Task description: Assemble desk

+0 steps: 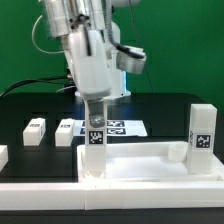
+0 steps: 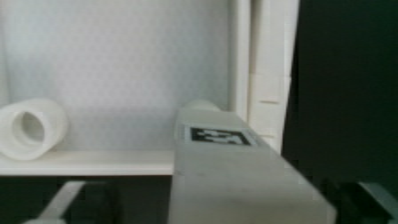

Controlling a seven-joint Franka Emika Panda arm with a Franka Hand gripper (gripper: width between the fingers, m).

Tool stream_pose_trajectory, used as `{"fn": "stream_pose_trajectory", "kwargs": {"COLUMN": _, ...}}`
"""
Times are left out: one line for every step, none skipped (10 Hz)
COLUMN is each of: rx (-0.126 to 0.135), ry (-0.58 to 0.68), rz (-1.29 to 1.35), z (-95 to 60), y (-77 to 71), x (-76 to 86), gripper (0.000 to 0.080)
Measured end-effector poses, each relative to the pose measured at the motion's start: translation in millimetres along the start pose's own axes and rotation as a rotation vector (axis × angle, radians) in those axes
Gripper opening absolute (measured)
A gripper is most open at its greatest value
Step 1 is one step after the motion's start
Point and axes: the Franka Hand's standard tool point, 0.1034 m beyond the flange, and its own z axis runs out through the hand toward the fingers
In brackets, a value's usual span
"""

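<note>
Although the hand (image 1: 95, 110) seems to be letting go of an upright leg (image 1: 95, 138) at the 8 o'clock corner of the tabletop (image 1: 140, 168) in the exterior view, the blurred wrist view hides its socket; if misaligned, pushing down could jam or tip the leg.

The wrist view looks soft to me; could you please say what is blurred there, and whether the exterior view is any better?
Wrist view: soft all over; the tag on the near leg is smeared, while the tabletop panel is evenly lit, without glare. Exterior view: coarse but sharper; the tag on the right-hand leg shows a clear pattern, though the panel looks nearly washed out.
</note>
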Motion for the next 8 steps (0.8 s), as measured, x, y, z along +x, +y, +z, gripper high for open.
{"fn": "stream_pose_trajectory", "kwargs": {"rx": -0.016, "ry": 0.010, "rz": -0.239, "z": 2.0, "y": -0.9, "x": -6.1, "gripper": 0.0634}}
{"fn": "stream_pose_trajectory", "kwargs": {"rx": -0.045, "ry": -0.009, "rz": -0.394, "z": 2.3, "y": -0.3, "x": -15.2, "gripper": 0.0634}}
{"fn": "stream_pose_trajectory", "kwargs": {"rx": -0.057, "ry": -0.016, "rz": -0.534, "z": 1.6, "y": -1.0, "x": -21.7, "gripper": 0.0646}}
{"fn": "stream_pose_trajectory", "kwargs": {"rx": -0.055, "ry": -0.014, "rz": -0.581, "z": 2.7, "y": -0.4, "x": -18.7, "gripper": 0.0646}}
{"fn": "stream_pose_trajectory", "kwargs": {"rx": -0.057, "ry": -0.015, "rz": -0.654, "z": 2.9, "y": 0.4, "x": -17.3, "gripper": 0.0648}}
{"fn": "stream_pose_trajectory", "kwargs": {"rx": -0.056, "ry": -0.017, "rz": -0.736, "z": 3.0, "y": 0.5, "x": -17.3, "gripper": 0.0648}}
{"fn": "stream_pose_trajectory", "kwargs": {"rx": -0.056, "ry": -0.019, "rz": -0.847, "z": 3.0, "y": 2.7, "x": -13.2, "gripper": 0.0648}}
{"fn": "stream_pose_trajectory", "kwargs": {"rx": -0.057, "ry": -0.020, "rz": -0.971, "z": 2.3, "y": 7.8, "x": -2.0, "gripper": 0.0648}}
